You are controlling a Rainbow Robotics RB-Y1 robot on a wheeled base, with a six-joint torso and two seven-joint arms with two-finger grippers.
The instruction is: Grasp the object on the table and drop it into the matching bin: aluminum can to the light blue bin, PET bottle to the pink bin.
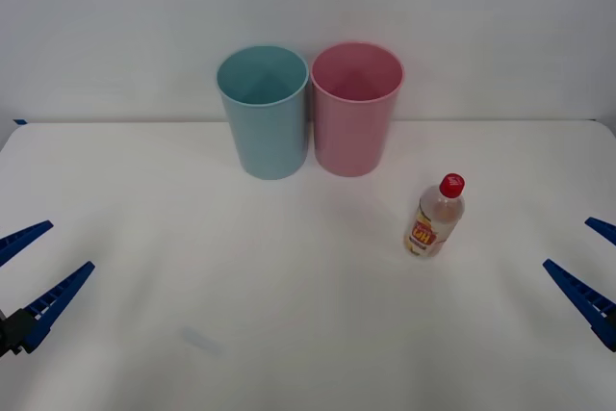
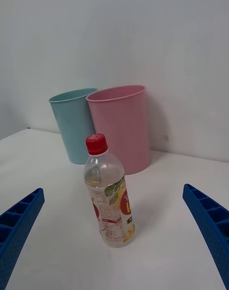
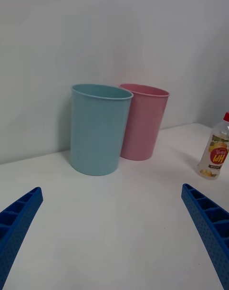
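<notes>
A small clear PET bottle (image 1: pixel 434 218) with a red cap and an orange-yellow label stands upright on the white table (image 1: pixel 289 315), right of centre. Behind it, at the table's back, the pink bin (image 1: pixel 355 109) stands beside the light blue bin (image 1: pixel 264 111), pink on the right. My right gripper (image 1: pixel 597 271) hovers open at the right edge, apart from the bottle. In the right wrist view the bottle (image 2: pixel 109 194) stands straight ahead between the spread fingers (image 2: pixel 210 223), with the pink bin (image 2: pixel 121 127) behind it. My left gripper (image 1: pixel 24 276) waits open at the left edge.
A plain white wall rises right behind the bins. The two bins nearly touch each other. Open tabletop lies between both grippers and around the bottle. In the left wrist view the light blue bin (image 3: pixel 98 127) is nearest and the bottle (image 3: pixel 215 151) stands far off.
</notes>
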